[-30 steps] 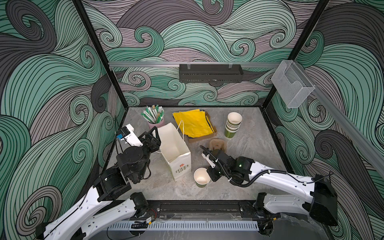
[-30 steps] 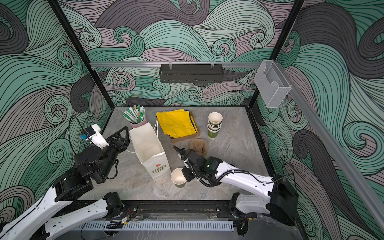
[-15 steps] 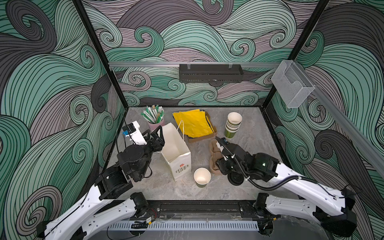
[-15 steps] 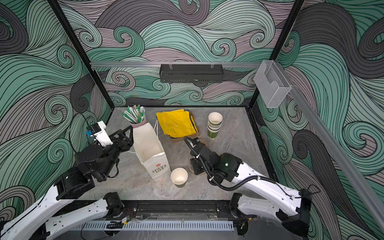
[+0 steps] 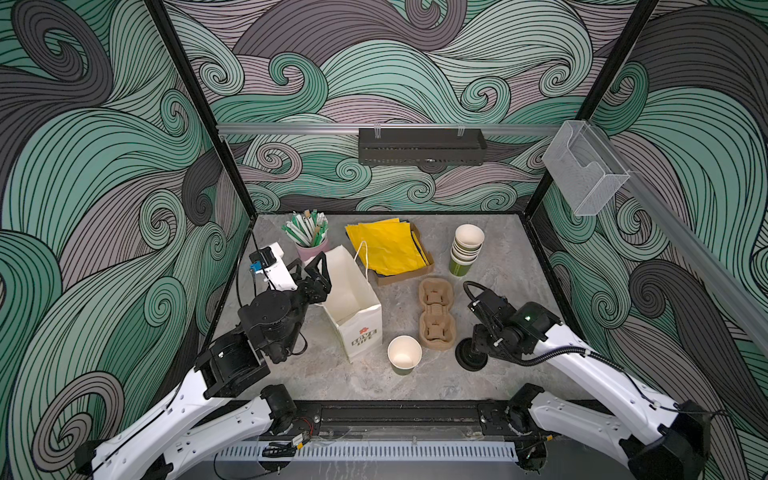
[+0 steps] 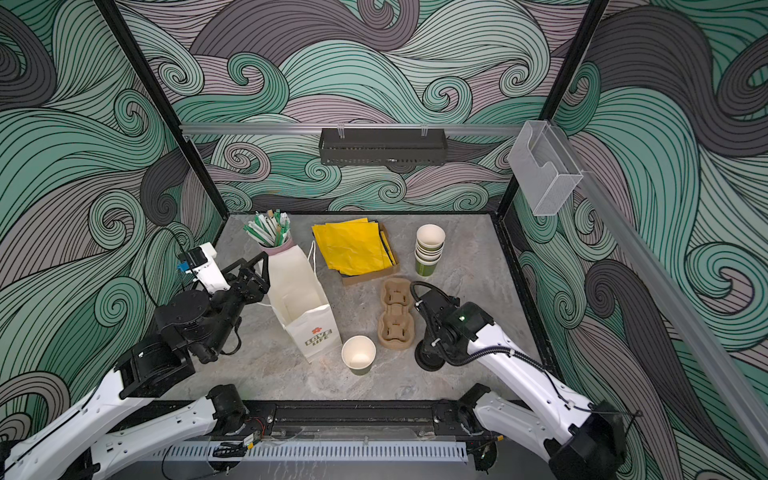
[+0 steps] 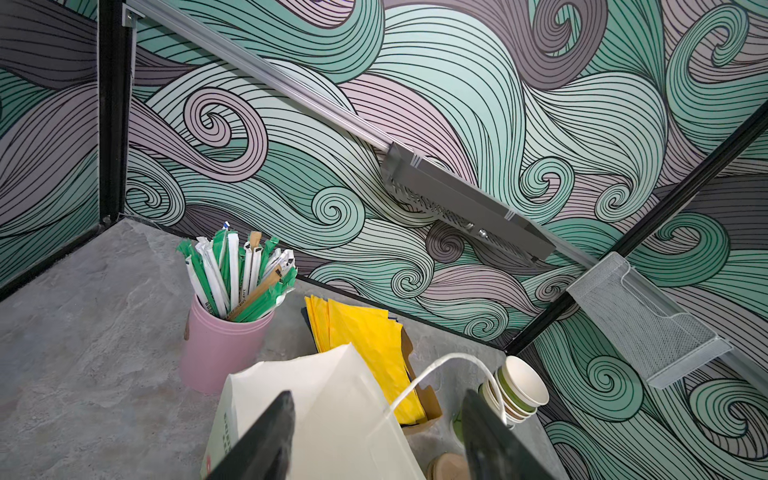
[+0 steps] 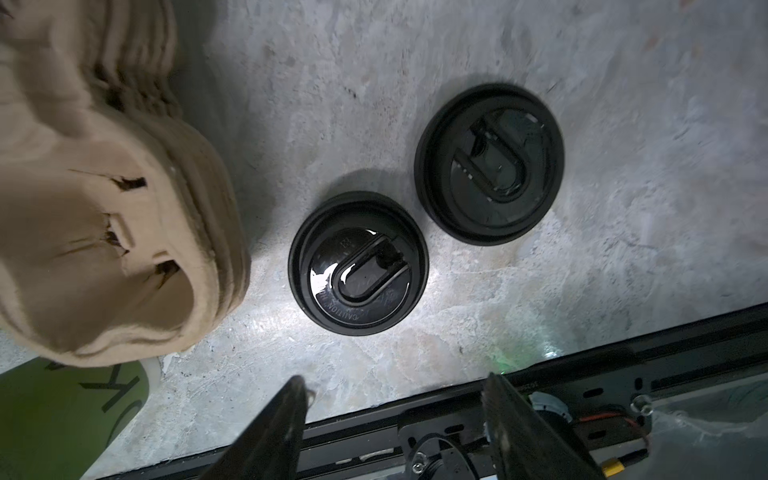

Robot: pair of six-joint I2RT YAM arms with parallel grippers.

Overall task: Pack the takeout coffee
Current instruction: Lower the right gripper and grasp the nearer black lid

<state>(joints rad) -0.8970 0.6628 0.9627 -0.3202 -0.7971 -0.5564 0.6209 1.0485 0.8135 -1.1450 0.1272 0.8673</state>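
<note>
Coffee cup [image 5: 404, 356] stands lidless just beside the bag [image 5: 353, 307], at its front corner. Right fingers [image 8: 278, 428] are spread wide and empty over two loose lids [image 8: 358, 262] farther from the bag. Left fingers [image 7: 270, 440] are spread at the bag's rim, clamping nothing. Risks: an off-centre pinch could skid a lid, and a nudge could tip the bag.

Green cup [image 5: 404, 353], cream inside; yellow napkins [image 5: 384, 249]; blk lids [image 8: 358, 262]; white bag [image 5: 359, 328].

FREE: bare table [image 5: 332, 382] in front of bag [image 5: 361, 332] | TIGHT: open cup [image 5: 404, 353] between bag and carrier [image 5: 434, 316] | lids [image 8: 358, 262] beside carrier
</note>
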